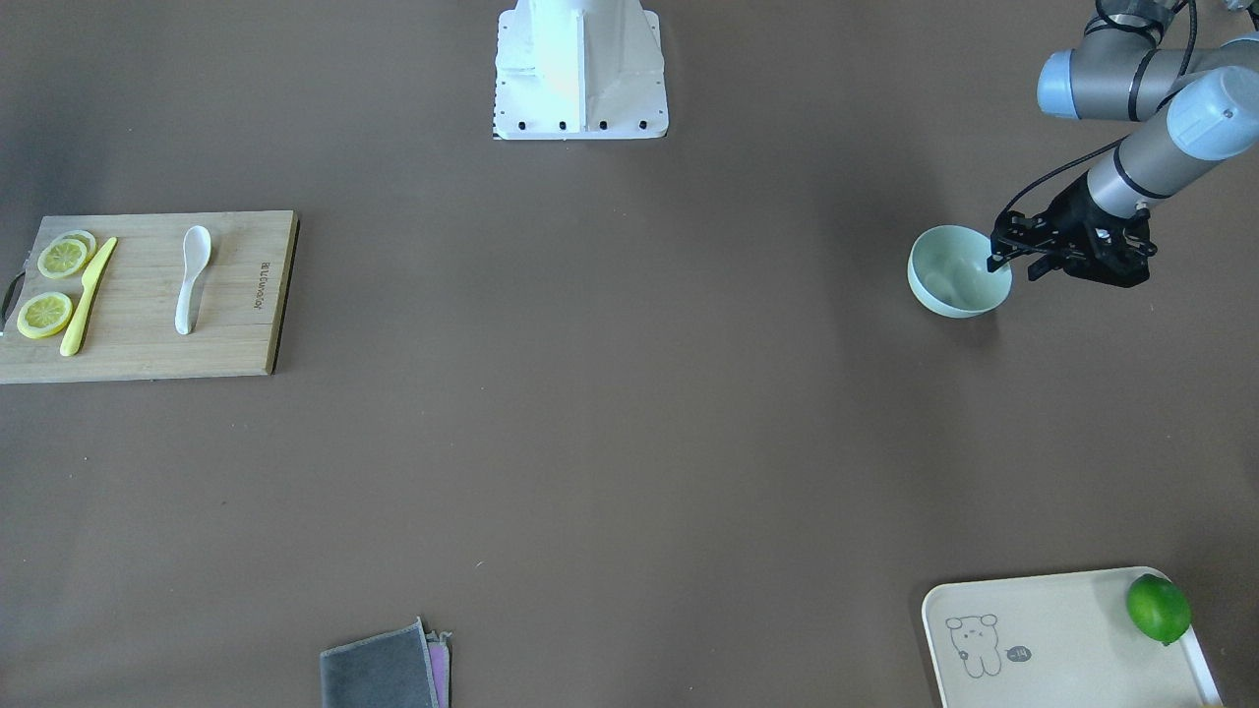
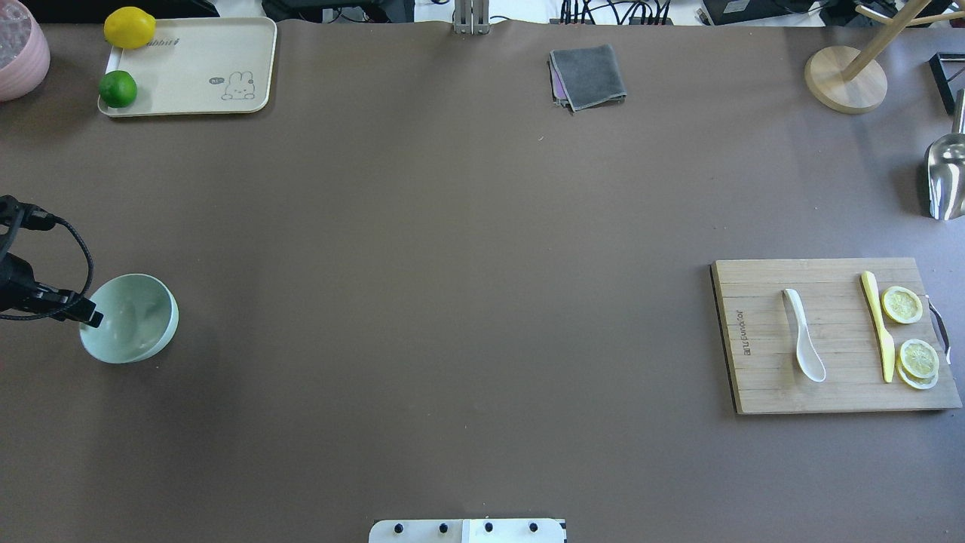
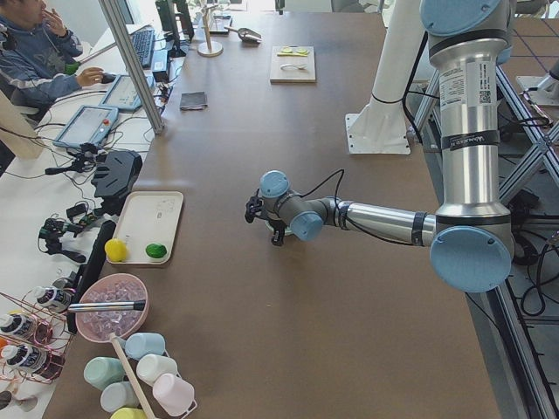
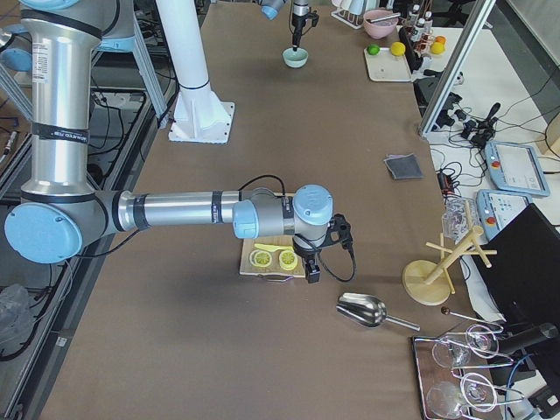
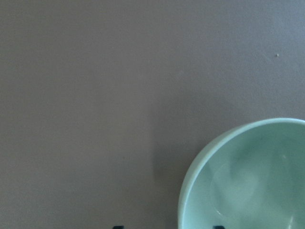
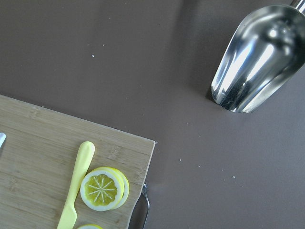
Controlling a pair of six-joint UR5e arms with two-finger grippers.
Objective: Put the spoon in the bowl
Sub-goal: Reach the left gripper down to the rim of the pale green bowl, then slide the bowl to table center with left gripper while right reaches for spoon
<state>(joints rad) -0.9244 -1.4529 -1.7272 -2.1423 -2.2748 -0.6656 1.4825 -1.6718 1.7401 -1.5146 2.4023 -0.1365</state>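
The white spoon (image 1: pixel 192 280) lies on a wooden cutting board (image 1: pixel 148 334) at the table's right end; it also shows in the overhead view (image 2: pixel 803 343). The mint-green bowl (image 1: pixel 959 270) stands empty at the left end (image 2: pixel 132 317). My left gripper (image 1: pixel 1013 267) is open at the bowl's near rim. In the left wrist view its two tips at the bottom edge straddle the rim of the bowl (image 5: pixel 248 176). My right gripper (image 4: pixel 312 273) hangs over the board's outer end by the lemon slices. It shows in the exterior right view and at the top edge of the left view, and it is open.
A yellow knife (image 2: pixel 878 324) and lemon slices (image 2: pixel 902 305) lie on the board beside the spoon. A metal scoop (image 2: pixel 946 177) and a wooden stand (image 2: pixel 844 79) are at the far right. A cream tray (image 2: pixel 188 68) with a lime and a lemon is at the far left, and a grey cloth (image 2: pixel 588 75) lies at the far edge.
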